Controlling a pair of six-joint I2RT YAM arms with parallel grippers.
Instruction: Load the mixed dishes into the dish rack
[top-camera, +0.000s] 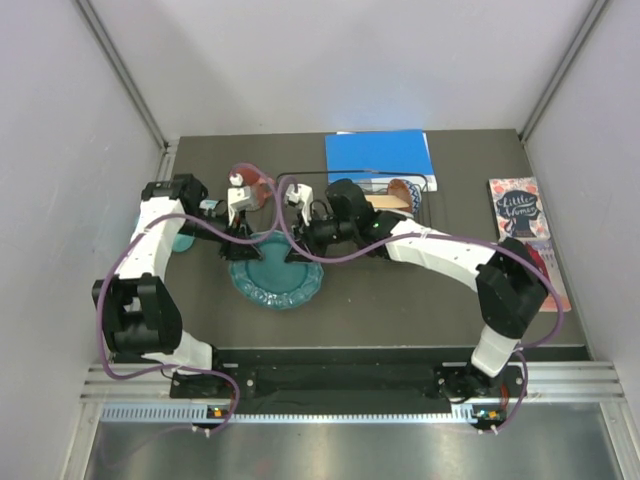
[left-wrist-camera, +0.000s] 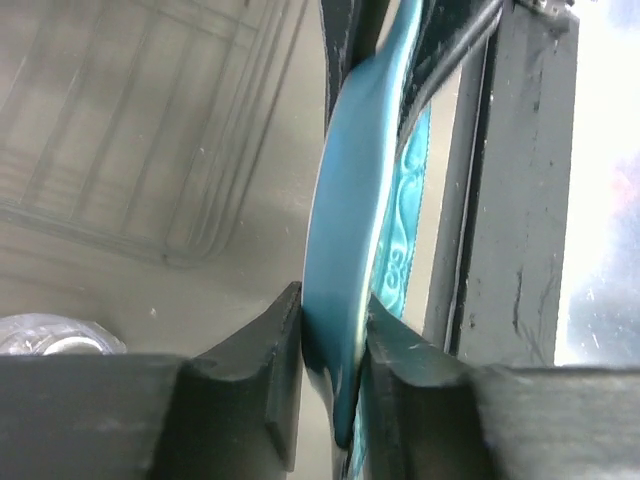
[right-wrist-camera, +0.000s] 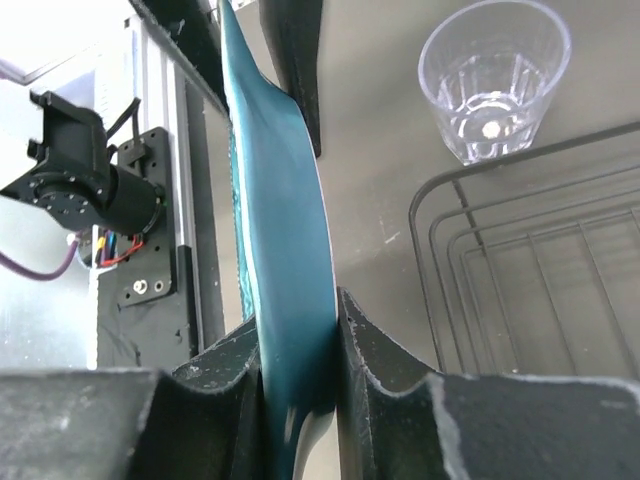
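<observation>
**Grey tabletop, white booth: plate in a two-arm grip, rack barely loaded**

Tabletop (top-camera: 400, 300) status: early in the job. The teal plate (top-camera: 275, 285) is held over mid-tabletop, short of the rack (top-camera: 300, 178), which lies at its 1 o'clock. Left tool (left-wrist-camera: 335, 310) is pinched narrow on the plate's rim. Right tool (right-wrist-camera: 300, 320) is clamped on the rim from the other side. The plate is clear of the surface.

Done, probably: a peach plate (top-camera: 400, 190) looks to be in the rack's 3 o'clock end. Left: teal plate, pink mug (top-camera: 250, 180) at the rack's 9 o'clock and outside it, and clear cup (right-wrist-camera: 495, 75). Another teal dish is partly visible by the left arm.

View differences:
- Top view gives the layout, including the blue book (top-camera: 380, 155) behind the rack at 12, but the arms hide the cup and the finger contact.
- Wrist views show each grip edge-on.
- Right wrist best shows the cup upright beside the rack corner, outside the wire.
</observation>
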